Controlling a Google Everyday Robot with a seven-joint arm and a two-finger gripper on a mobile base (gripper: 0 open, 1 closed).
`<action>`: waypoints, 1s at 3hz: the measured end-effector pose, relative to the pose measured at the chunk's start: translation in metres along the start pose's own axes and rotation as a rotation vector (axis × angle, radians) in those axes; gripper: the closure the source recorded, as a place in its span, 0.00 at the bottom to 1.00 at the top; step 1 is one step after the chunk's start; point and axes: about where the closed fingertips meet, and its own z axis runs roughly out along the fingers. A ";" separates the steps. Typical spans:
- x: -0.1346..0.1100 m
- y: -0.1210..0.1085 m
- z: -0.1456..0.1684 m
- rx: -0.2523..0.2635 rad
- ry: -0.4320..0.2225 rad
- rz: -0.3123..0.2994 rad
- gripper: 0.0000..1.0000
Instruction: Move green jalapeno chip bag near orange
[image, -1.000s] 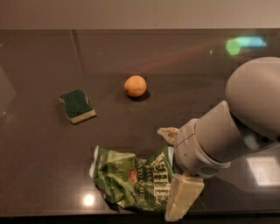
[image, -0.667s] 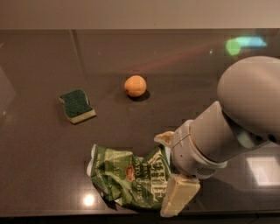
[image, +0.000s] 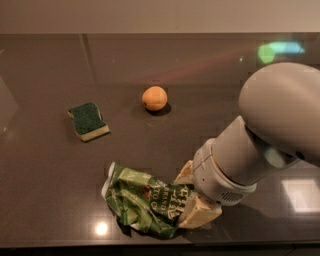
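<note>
Claw (image: 190, 197) is closing on the right end of the chip bag (image: 142, 200) near the bench's (image: 50, 65) front edge; the orange (image: 154, 98) lies farther back, slightly left, well apart.

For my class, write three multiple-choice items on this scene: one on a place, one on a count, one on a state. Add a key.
1. In the picture, the sponge lies: A) left of the orange; B) right of it; C) behind it.
2. Loose things on the table: A) two; B) three; C) five.
3. The gripper is: A) closing on the bag's right end; B) open above the orange; C) resting on the sponge.

Key:
1 A, the sponge sits left of the orange and slightly nearer.
2 B, there are the sponge, the orange and the bag.
3 A, its fingers are closing on the bag's right end, near the table's front edge.
</note>
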 end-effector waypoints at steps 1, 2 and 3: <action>0.000 -0.002 -0.005 0.003 0.008 0.009 0.85; -0.008 -0.018 -0.028 0.050 0.009 0.032 1.00; -0.010 -0.024 -0.037 0.068 0.010 0.041 1.00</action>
